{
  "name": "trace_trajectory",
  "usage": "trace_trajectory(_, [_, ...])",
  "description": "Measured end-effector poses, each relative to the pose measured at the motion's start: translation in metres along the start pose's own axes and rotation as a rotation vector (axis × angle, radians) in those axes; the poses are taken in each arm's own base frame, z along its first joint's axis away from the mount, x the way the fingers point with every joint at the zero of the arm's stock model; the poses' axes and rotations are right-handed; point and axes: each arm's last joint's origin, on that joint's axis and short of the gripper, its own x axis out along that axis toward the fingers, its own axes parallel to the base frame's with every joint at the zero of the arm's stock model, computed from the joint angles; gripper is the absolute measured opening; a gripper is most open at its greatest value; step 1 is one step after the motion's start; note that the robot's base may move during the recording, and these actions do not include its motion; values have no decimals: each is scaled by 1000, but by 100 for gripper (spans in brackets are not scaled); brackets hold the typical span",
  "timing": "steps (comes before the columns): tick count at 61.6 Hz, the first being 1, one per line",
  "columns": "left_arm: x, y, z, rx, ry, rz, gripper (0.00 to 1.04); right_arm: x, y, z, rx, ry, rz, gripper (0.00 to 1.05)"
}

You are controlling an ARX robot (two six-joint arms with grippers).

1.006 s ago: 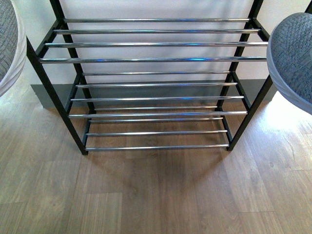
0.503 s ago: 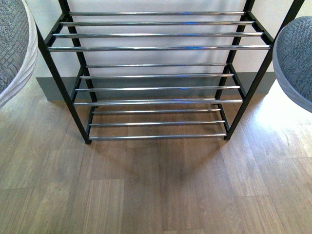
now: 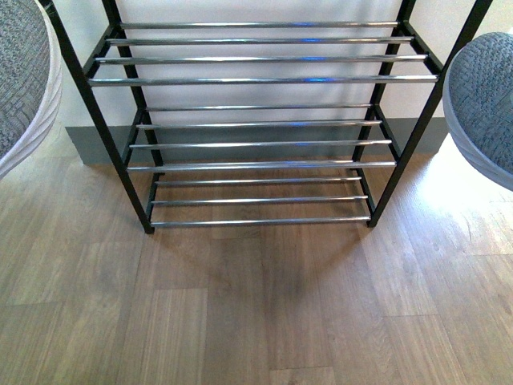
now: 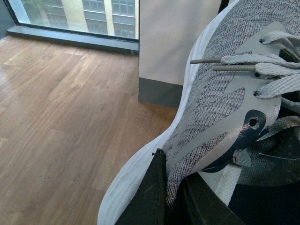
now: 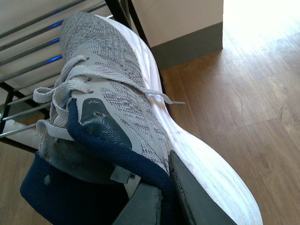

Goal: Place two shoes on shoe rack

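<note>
Brown wood floor (image 3: 256,321), long planks, filling the front view from 3 round through 6 to 9 o'clock. Bright patch of light on it at 3 o'clock. Standing right on it, at 12 o'clock: a shoe rack (image 3: 260,124), black frame, shiny silver bars. Three shelves in sight, four bars on the top two, three on the lowest. Front feet touching the planks, one toward 8 o'clock, one toward 4 o'clock. Soft shadow on the floor just in front. Behind, a grey strip (image 3: 80,144) along the wall.
</note>
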Motion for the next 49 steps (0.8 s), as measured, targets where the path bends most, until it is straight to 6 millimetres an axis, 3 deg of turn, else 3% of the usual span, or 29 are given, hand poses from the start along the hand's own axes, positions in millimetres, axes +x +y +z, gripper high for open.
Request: trace_trajectory(49, [0, 0, 0, 0, 0, 0, 2, 0, 0, 0, 0, 0, 0, 1])
